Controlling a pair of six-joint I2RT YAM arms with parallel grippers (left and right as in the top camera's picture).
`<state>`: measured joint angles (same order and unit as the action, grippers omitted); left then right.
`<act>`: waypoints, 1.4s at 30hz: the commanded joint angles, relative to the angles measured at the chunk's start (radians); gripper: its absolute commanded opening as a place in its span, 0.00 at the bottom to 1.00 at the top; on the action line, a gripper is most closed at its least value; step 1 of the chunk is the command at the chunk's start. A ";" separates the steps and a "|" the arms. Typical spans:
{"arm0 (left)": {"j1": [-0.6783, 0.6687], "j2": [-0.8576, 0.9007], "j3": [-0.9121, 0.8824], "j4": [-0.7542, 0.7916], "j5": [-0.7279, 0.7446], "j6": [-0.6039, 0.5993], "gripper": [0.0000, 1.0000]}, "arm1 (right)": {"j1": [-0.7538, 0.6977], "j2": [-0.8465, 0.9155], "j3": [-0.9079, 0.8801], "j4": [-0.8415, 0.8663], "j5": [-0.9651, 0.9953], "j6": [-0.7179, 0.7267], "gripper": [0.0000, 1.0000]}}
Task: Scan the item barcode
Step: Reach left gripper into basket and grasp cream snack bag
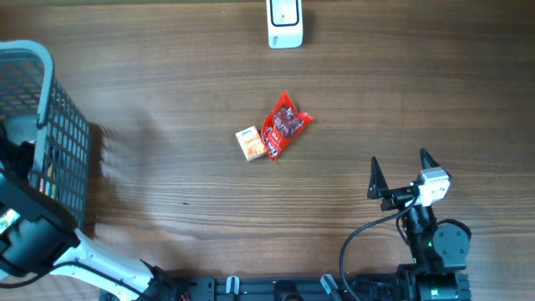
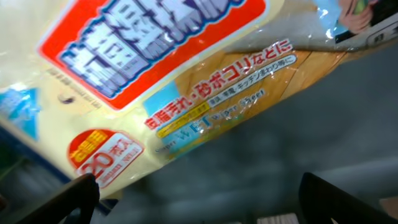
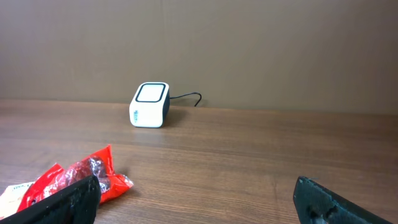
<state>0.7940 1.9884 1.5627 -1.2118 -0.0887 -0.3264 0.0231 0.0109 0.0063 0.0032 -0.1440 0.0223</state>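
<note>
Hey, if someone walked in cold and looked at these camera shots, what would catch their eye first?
A shiny red snack packet lies mid-table, right beside a small orange carton on its left. The left wrist view is almost filled by a cream plastic pack with a big red label and Japanese print, seen very close. A white box-shaped scanner sits at the table's far edge.

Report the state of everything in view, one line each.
Scanner, standing on the table.
Red packet, lying flat beside the orange box.
Orange box, lying flat.
Basket, upright, left arm reaching in.
Wipes pack, facing the left gripper, not gripped.
Left gripper, open.
Right gripper, open, empty.
</note>
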 commanded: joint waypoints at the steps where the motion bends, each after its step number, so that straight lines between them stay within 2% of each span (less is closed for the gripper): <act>1: 0.000 0.003 -0.065 0.051 0.013 0.035 1.00 | 0.002 -0.003 -0.001 0.004 0.010 0.004 1.00; 6: 0.000 0.003 -0.086 0.155 -0.104 0.036 1.00 | 0.002 -0.003 -0.001 0.004 0.010 0.004 1.00; 14: -0.018 0.004 -0.201 0.364 -0.103 0.285 1.00 | 0.002 -0.003 -0.001 0.004 0.010 0.005 1.00; 16: -0.049 0.004 -0.249 0.433 -0.150 0.323 0.99 | 0.002 -0.003 -0.001 0.004 0.010 0.005 1.00; 19: -0.105 0.004 -0.286 0.505 -0.425 0.321 0.89 | 0.002 -0.003 -0.001 0.004 0.010 0.005 1.00; 21: -0.128 0.003 -0.286 0.521 -0.478 0.319 0.74 | 0.002 -0.003 -0.001 0.004 0.010 0.004 1.00; 23: -0.141 0.004 -0.286 0.529 -0.478 0.319 0.52 | 0.002 -0.003 -0.001 0.004 0.010 0.004 1.00; 24: -0.143 0.004 -0.286 0.524 -0.477 0.319 0.47 | 0.002 -0.003 -0.001 0.004 0.010 0.005 1.00; 25: -0.142 0.004 -0.287 0.518 -0.478 0.319 0.52 | 0.002 -0.003 -0.001 0.004 0.010 0.004 1.00; 26: -0.134 0.005 -0.288 0.516 -0.478 0.319 0.68 | 0.002 -0.003 -0.001 0.004 0.010 0.005 1.00; 28: -0.123 0.005 -0.288 0.509 -0.473 0.319 0.71 | 0.002 -0.003 -0.001 0.004 0.010 0.005 1.00; 32: -0.110 0.006 -0.288 0.501 -0.395 0.319 0.85 | 0.002 -0.003 -0.001 0.004 0.010 0.005 1.00; 33: -0.110 0.006 -0.288 0.502 -0.394 0.319 0.95 | 0.002 -0.003 -0.001 0.004 0.010 0.004 1.00; 34: -0.110 0.006 -0.288 0.507 -0.393 0.319 0.99 | 0.002 -0.003 -0.001 0.004 0.010 0.004 1.00; 38: -0.110 0.005 -0.287 0.513 -0.245 0.319 1.00 | 0.002 -0.003 -0.001 0.004 0.010 0.005 1.00; 42: -0.109 -0.011 -0.261 0.521 -0.249 0.285 1.00 | 0.002 -0.003 -0.001 0.004 0.010 0.005 1.00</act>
<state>0.6914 1.9392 1.3144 -0.6792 -0.4637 -0.0124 0.0231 0.0109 0.0063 0.0032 -0.1440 0.0223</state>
